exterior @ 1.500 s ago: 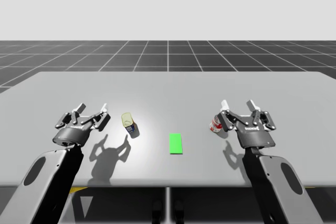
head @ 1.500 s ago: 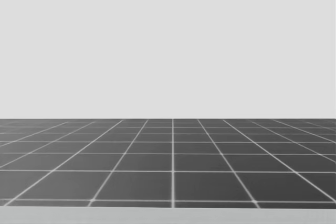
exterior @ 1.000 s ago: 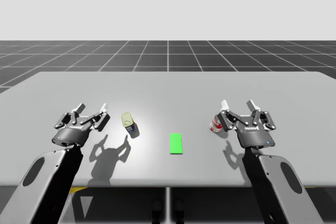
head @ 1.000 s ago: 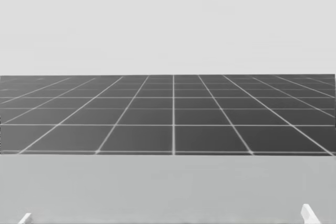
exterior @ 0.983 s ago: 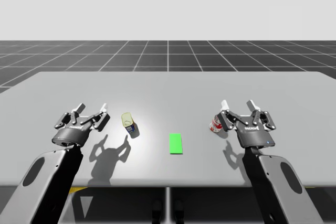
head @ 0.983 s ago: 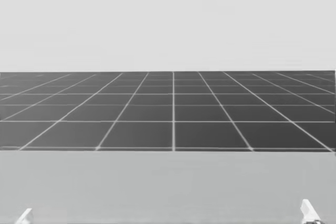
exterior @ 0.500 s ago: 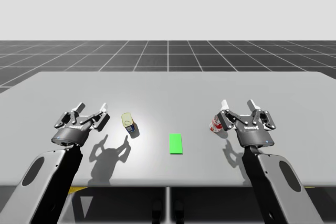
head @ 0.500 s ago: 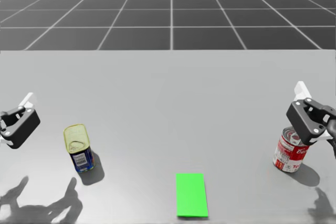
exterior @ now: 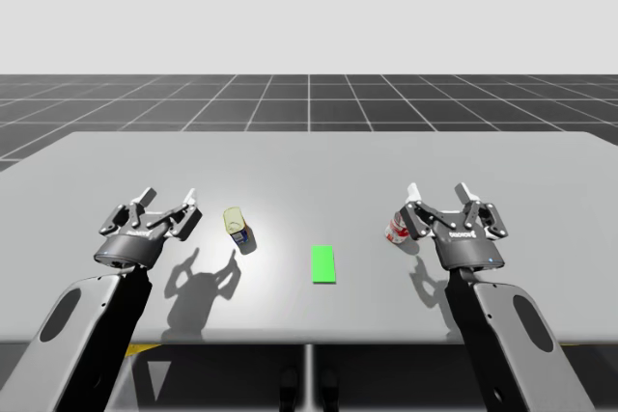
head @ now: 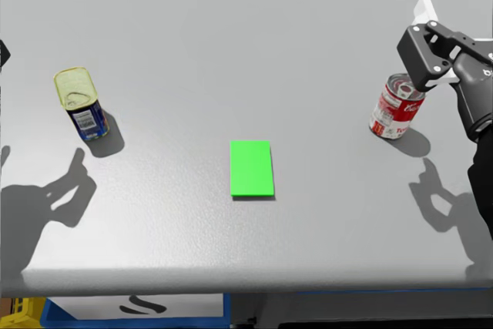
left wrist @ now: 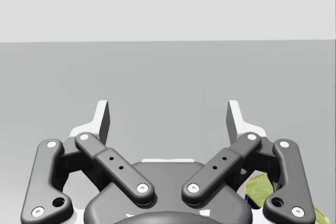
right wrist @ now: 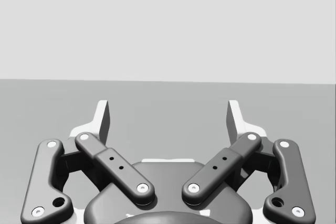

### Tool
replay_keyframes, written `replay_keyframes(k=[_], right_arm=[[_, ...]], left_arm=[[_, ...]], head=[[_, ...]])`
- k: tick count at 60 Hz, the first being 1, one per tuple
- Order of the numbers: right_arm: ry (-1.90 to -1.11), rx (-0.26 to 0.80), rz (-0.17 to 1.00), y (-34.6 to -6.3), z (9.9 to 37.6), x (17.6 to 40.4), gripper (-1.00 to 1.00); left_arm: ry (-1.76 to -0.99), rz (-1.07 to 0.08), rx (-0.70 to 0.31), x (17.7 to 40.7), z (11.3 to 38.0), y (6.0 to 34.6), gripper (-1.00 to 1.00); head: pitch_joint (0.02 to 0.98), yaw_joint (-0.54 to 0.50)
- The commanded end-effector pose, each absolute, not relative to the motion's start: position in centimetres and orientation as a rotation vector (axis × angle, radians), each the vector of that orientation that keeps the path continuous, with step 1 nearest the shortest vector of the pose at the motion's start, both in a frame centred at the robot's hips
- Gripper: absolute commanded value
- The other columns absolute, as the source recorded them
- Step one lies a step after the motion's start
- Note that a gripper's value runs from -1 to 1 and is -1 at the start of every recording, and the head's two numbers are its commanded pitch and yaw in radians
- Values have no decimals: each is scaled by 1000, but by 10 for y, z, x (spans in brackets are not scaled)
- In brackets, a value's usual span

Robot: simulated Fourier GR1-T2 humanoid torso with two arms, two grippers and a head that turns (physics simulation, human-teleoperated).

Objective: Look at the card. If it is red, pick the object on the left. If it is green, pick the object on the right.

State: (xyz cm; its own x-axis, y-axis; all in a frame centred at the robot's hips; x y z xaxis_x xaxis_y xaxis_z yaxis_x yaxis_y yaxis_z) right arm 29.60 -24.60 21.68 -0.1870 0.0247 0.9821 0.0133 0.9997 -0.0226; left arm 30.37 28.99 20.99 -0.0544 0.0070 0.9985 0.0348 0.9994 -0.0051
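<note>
Here, the flat green rectangular card (head: 251, 168) lay in the middle, making the red-and-white cylindrical metal can (head: 395, 105) at right the pick. My right gripper (exterior: 437, 190), spread open, hung seemingly just beside it and should straddle it squarely before clenching; my left gripper (left wrist: 168, 119) also gaped.

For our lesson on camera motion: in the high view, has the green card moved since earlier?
No: the green card lies just as far from the table edge as before.
</note>
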Motion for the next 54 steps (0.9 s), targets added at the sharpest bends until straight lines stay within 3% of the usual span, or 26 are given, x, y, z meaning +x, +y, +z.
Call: replay_keyframes(k=[1, 14, 41, 54], right_arm=[[-1760, -29, 10, -247, 218, 296, -1000], [-1760, -30, 11, -247, 218, 296, -1000], [-1755, -30, 22, -246, 216, 297, -1000], [-1751, -17, 21, -244, 216, 297, -1000]], left_arm=[[-1629, -25, -33, 304, 211, 289, -1000], [-1629, -24, -31, 302, 211, 288, -1000], [-1626, -30, -28, 303, 208, 287, -1000], [-1625, -29, -30, 303, 208, 286, -1000]], head=[[913, -58], [891, -83], [855, -338], [816, -388]])
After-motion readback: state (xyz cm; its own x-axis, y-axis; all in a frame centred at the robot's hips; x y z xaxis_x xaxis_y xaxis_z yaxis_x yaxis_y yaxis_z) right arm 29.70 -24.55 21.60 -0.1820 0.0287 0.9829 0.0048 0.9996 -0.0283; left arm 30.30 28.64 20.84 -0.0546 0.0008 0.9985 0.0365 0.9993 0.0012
